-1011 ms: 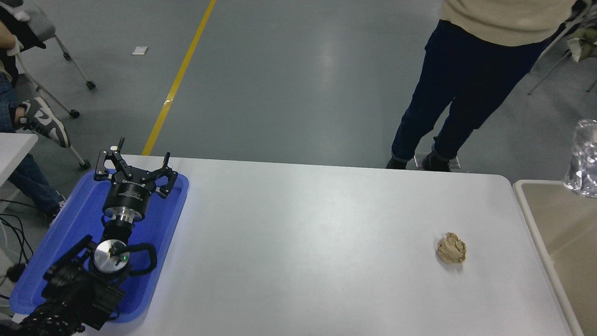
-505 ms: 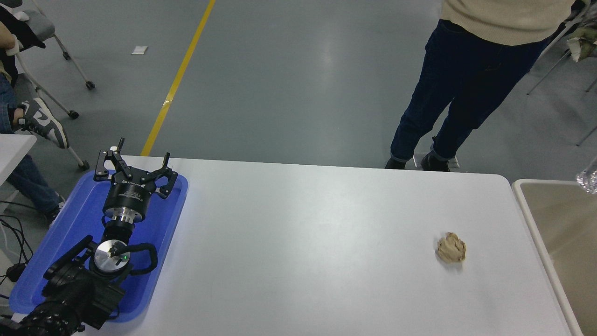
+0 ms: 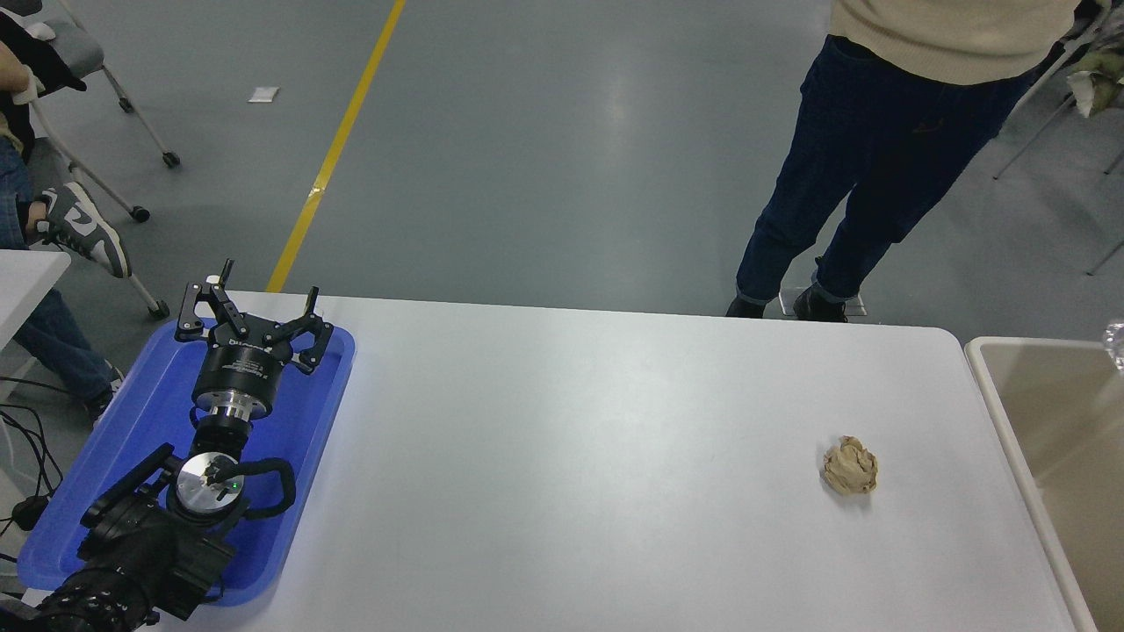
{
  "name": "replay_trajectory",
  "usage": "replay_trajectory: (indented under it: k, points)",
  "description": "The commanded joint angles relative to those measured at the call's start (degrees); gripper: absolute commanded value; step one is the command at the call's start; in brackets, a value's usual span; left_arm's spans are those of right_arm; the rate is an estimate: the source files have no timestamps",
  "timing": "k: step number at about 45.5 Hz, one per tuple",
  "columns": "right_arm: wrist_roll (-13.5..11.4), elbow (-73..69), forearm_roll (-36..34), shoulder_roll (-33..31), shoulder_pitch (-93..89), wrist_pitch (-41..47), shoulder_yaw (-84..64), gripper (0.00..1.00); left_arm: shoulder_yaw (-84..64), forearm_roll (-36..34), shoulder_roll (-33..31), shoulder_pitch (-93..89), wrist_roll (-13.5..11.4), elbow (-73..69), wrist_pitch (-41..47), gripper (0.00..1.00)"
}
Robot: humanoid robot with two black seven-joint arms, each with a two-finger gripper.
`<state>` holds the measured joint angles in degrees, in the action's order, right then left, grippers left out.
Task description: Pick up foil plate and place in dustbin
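Foil plate (image 3: 1116, 335) nearly gone past right edge above dustbin (image 3: 988, 373); drop imminent. Left claw (image 3: 250, 309) spread, parked.

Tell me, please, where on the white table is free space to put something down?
The white table is bare between the blue tray and the paper ball. The left edge is crowded: the left gripper is parked over the tray. The dustbin borders the right side.

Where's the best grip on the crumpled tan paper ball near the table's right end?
Probably top-down, jaws closing across the middle of the paper ball. It is a lumpy, roughly round wad lying on the white table, with no handle or edge to favour and nothing close beside it.
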<state>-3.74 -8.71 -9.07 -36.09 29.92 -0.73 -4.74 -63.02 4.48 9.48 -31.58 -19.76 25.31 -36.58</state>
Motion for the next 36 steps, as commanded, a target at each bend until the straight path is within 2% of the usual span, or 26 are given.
replay_trajectory:
  k: [1,20,21,22,24,36]
  points:
    - [-0.1,0.5,-1.0,3.4,-4.1,-2.3,4.6,0.0,0.0,0.0,0.0,0.0,0.0,0.0,0.0,1.0]
    - [0.2,0.6,-1.0,5.8,-4.1,-2.1,4.9,0.0,-0.1,0.0,-0.1,0.0,0.0,0.0,0.0,1.0]
    - [0.2,0.6,-1.0,5.9,-4.1,-2.1,4.9,0.06,-0.1,0.0,-0.1,0.0,-0.1,0.0,0.0,1.0]
    - [0.3,0.7,-1.0,6.0,-4.1,-2.0,4.9,0.28,-0.1,0.0,-0.1,0.0,-0.1,0.0,0.0,1.0]
    - [0.4,0.6,-1.0,5.9,-4.0,-1.7,4.8,1.0,-0.1,0.0,-0.1,0.0,-0.1,0.0,-0.1,1.0]
    - [0.7,0.5,-0.1,5.7,0.0,-0.4,4.3,1.0,0.0,0.0,-0.1,0.0,-0.1,0.0,-0.1,1.0]
